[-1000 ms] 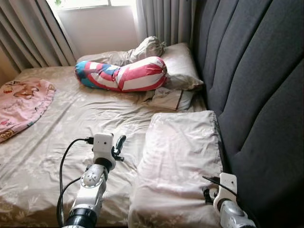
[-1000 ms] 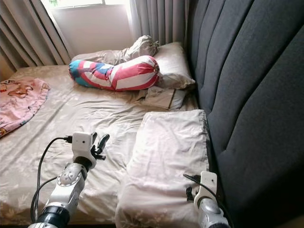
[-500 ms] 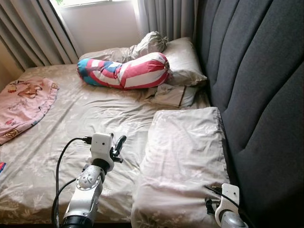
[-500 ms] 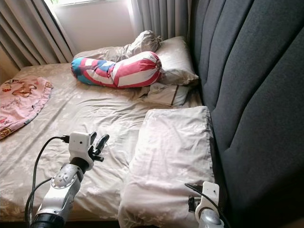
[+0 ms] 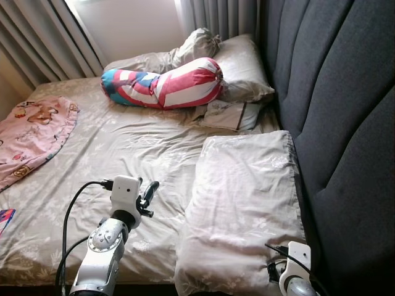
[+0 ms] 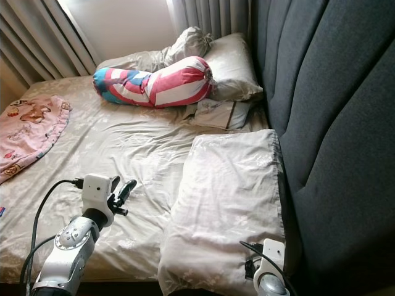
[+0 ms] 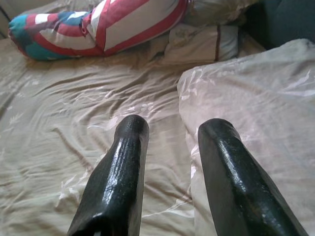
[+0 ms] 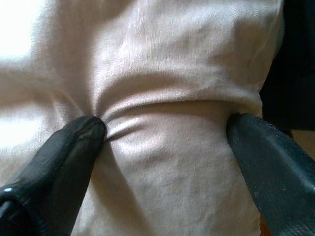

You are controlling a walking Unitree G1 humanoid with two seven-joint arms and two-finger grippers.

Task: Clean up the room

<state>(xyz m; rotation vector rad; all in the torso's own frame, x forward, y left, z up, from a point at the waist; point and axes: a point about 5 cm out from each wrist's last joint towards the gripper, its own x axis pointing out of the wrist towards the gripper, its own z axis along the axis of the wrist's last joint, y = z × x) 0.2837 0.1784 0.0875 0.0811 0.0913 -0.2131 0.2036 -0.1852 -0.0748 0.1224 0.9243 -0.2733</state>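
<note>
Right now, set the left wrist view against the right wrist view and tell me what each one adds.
The left wrist view adds the open left pincer above the beige sheet, with the striped bolster and a folded cloth beyond it. The right wrist view adds the right pincer, its fingers spread wide and pressed into creased fabric. Both include the near pillow.

The left hand (image 7: pixel 170 135) hovered with fingers apart over the rumpled beige bed sheet (image 7: pixel 74 108), a pillow (image 7: pixel 261 103) beside it, a striped bolster (image 7: pixel 108 22) beyond.
</note>
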